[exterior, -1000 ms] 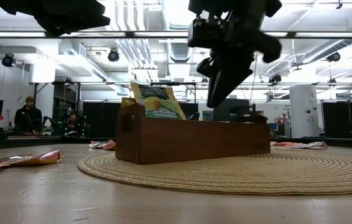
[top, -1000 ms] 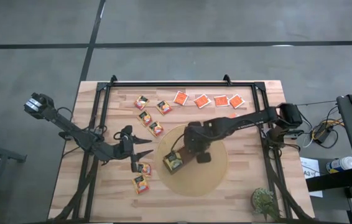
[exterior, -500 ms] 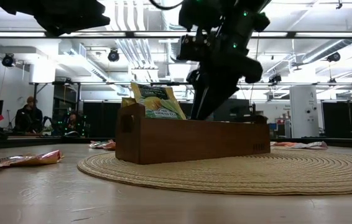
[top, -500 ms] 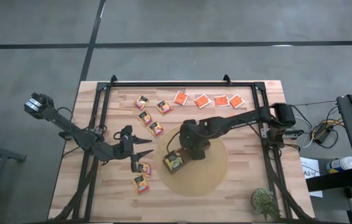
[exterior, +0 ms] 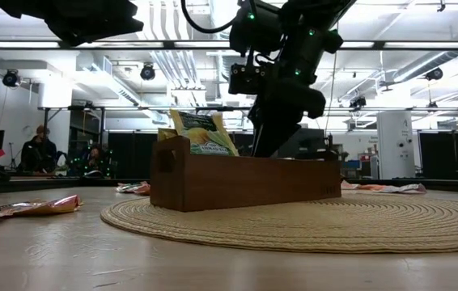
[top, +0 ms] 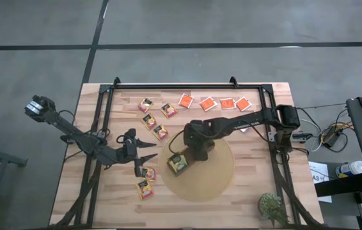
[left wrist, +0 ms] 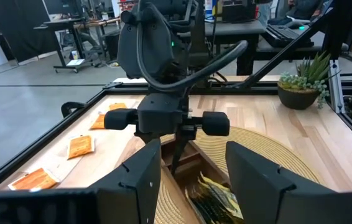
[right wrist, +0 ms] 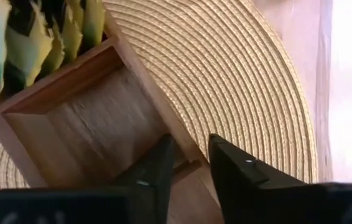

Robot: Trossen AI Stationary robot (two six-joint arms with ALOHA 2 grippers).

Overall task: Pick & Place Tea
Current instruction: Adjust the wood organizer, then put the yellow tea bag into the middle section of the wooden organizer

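Observation:
A brown wooden tray stands on a round woven mat. Green-and-yellow tea sachets stand upright in its end compartment. My right gripper reaches steeply down into the tray and is closing on its long wall. My left gripper hovers open at the mat's left side, pointing level at the tray, with nothing between its fingers. Yellow-orange sachets lie flat on the table left of the mat, and orange ones lie in a row at the far side. My right gripper has the tray's long side wall between its two fingers, one finger inside the middle compartment and the other outside over the mat. The fingers come from above, slanting down, and lie across the wall. The tray rests on the mat.
A black metal frame runs around the table top. A small potted plant stands at the near right corner. Two more yellow-orange sachets lie by the mat's near left side, under my left gripper.
My right gripper has come down from above the tray and gone toward the table's left, into the tray's middle compartment. The tray has turned a little on the mat, and the sachets in it have tipped slightly.

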